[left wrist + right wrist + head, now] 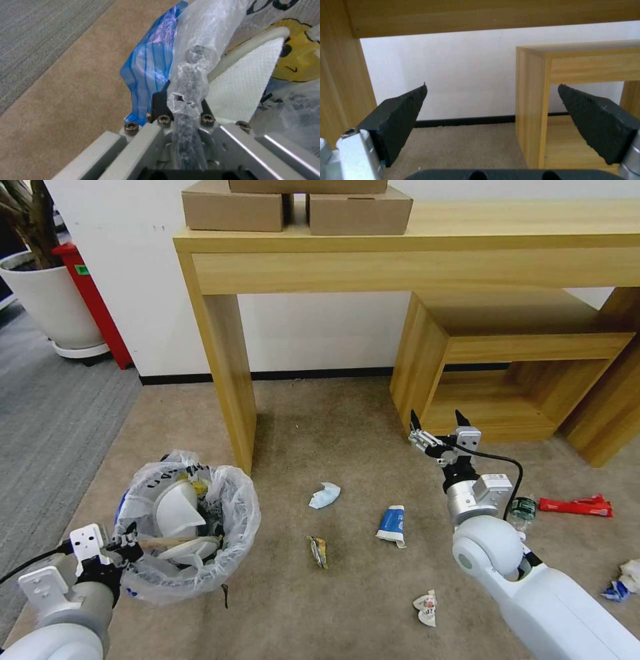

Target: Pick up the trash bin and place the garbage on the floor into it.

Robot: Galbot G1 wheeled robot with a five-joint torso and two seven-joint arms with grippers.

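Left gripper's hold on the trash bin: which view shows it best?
Left wrist view: the left gripper is shut on the trash bin at its bag-covered rim. Head view shows the same grip small, beside the trash bin. Right wrist view faces the desk.

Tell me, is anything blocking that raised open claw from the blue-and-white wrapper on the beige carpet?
Nothing visible does. The right gripper hangs open above bare beige carpet, and the blue-and-white wrapper lies in the open below it. The wooden desk leg stands well aside. The left gripper grips the bag-lined trash bin.
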